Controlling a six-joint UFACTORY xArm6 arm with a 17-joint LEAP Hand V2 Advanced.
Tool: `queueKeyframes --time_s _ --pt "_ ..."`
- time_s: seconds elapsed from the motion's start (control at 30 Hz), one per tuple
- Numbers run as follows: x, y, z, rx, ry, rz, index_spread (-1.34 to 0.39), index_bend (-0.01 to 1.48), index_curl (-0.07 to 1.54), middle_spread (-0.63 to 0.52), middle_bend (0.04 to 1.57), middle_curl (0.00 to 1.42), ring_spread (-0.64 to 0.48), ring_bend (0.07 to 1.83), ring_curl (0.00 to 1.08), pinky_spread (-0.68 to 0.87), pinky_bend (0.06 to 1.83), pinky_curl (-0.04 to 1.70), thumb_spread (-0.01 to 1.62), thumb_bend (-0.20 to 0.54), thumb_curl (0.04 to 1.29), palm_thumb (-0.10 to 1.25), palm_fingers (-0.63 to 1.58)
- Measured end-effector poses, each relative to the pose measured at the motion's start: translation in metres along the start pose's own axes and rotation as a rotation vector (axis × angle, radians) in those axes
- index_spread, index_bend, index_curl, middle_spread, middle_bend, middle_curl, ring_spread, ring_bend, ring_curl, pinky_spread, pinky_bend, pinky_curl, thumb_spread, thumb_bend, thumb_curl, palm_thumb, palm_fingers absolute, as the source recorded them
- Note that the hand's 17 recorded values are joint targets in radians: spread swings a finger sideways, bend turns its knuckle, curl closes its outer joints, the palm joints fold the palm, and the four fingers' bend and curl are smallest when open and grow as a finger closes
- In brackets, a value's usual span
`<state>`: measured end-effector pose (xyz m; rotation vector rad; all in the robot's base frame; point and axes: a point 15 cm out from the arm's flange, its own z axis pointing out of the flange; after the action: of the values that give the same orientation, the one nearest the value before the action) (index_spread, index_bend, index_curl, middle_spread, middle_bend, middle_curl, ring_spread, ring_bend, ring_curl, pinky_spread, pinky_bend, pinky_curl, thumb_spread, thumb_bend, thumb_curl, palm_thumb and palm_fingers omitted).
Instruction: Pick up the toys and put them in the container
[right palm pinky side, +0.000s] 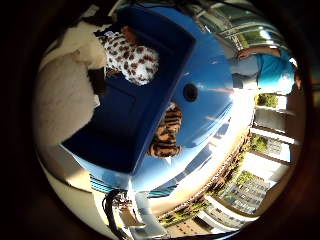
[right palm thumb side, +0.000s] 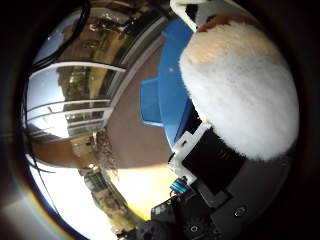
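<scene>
Hand (right palm thumb side: 210, 170) is carrying a white fluffy plush toy (right palm thumb side: 240, 85) tight against the palm; the toy is filling much of the thumb-side view, and one white-and-black finger (right palm thumb side: 200, 12) is lying along its far edge. Whether the fingers are curling round it or only pressing on it cannot be told from these views.

The toy is sitting directly over the blue container (right palm pinky side: 210, 85), so the drop path is running straight away from the palm into the bin's recess. In the little-finger-side view the same toy is showing as a pale mass beside the recess, partly overlapping its rim.

Inside the recess a white plush with brown spots (right palm pinky side: 131, 57) is lying already. A tiger-striped plush (right palm pinky side: 165, 132) is resting on the blue table, just outside the container's rim, apart from the spotted one.

Judgement: the hand is placed well for release, and the striped plush probably needs picking up afterwards.

Beyond the container, a person in a teal top (right palm pinky side: 272, 70) is standing near, touching nothing.
</scene>
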<state>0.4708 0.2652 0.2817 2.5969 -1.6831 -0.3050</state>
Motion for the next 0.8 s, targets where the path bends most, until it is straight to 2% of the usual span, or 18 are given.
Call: queueKeyframes --time_s 0.1,0.17,0.33,0.63,0.8 --pt "0.003 0.011 0.005 -0.052 0.003 -0.004 -0.84 0.22 1.08 -0.08 0.65 0.71 0.19 1.06 0.56 0.33 1.29 0.61 1.12 -0.036 0.64 0.75 -0.10" --pt "0.007 0.013 0.003 -0.053 0.003 -0.013 -0.77 0.17 1.00 -0.04 0.50 0.62 0.23 0.91 0.48 0.37 1.21 0.55 1.12 -0.032 0.62 0.74 -0.15" --pt "0.012 0.025 -0.010 -0.064 0.000 -0.050 -0.60 0.11 0.79 0.01 0.33 0.50 0.27 0.71 0.37 0.42 1.04 0.45 1.11 -0.028 0.59 0.74 -0.11" --pt "0.044 0.072 -0.083 -0.010 -0.009 -0.066 -0.47 0.12 0.54 0.08 0.20 0.41 0.29 0.58 0.31 0.46 0.92 0.37 1.09 -0.027 0.55 0.75 -0.04" --pt "0.091 0.104 -0.113 -0.003 0.023 -0.048 -0.43 0.15 0.45 0.07 0.19 0.39 0.29 0.53 0.30 0.47 0.87 0.33 1.09 -0.029 0.53 0.74 0.01"
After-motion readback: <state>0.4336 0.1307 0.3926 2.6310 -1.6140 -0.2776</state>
